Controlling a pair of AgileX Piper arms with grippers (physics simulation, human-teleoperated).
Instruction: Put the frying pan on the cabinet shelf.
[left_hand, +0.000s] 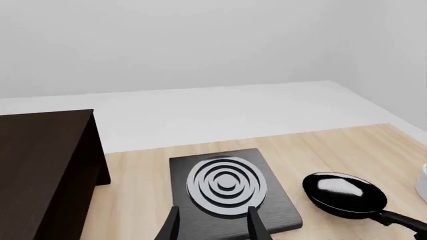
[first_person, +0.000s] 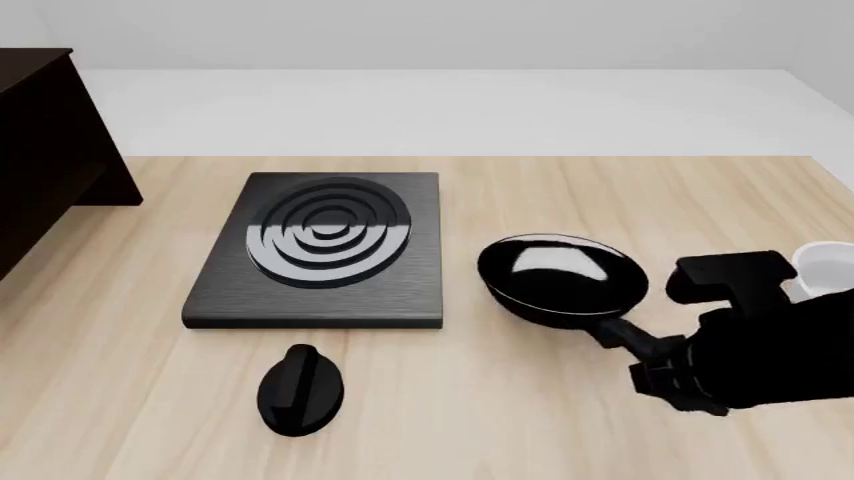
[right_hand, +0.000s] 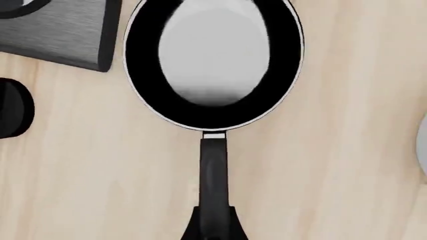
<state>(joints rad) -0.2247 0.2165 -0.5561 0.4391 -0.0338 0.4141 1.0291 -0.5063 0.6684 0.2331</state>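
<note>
The frying pan (first_person: 561, 275) is black with a shiny inside and sits on the wooden table just right of the stove; it also shows in the left wrist view (left_hand: 343, 192) and the right wrist view (right_hand: 213, 55). Its long handle points toward the near right. My right gripper (first_person: 650, 357) is shut on the handle's end, with the fingertips (right_hand: 197, 225) tight against both sides of it. The dark cabinet (first_person: 40, 150) stands at the far left and also shows in the left wrist view (left_hand: 40, 165). My left gripper (left_hand: 213, 225) is open and empty short of the stove.
A flat black stove plate (first_person: 320, 250) with concentric rings lies mid-table. A small black oval knob (first_person: 302, 390) lies in front of it. A white bowl (first_person: 827, 265) stands at the right edge, behind my right arm.
</note>
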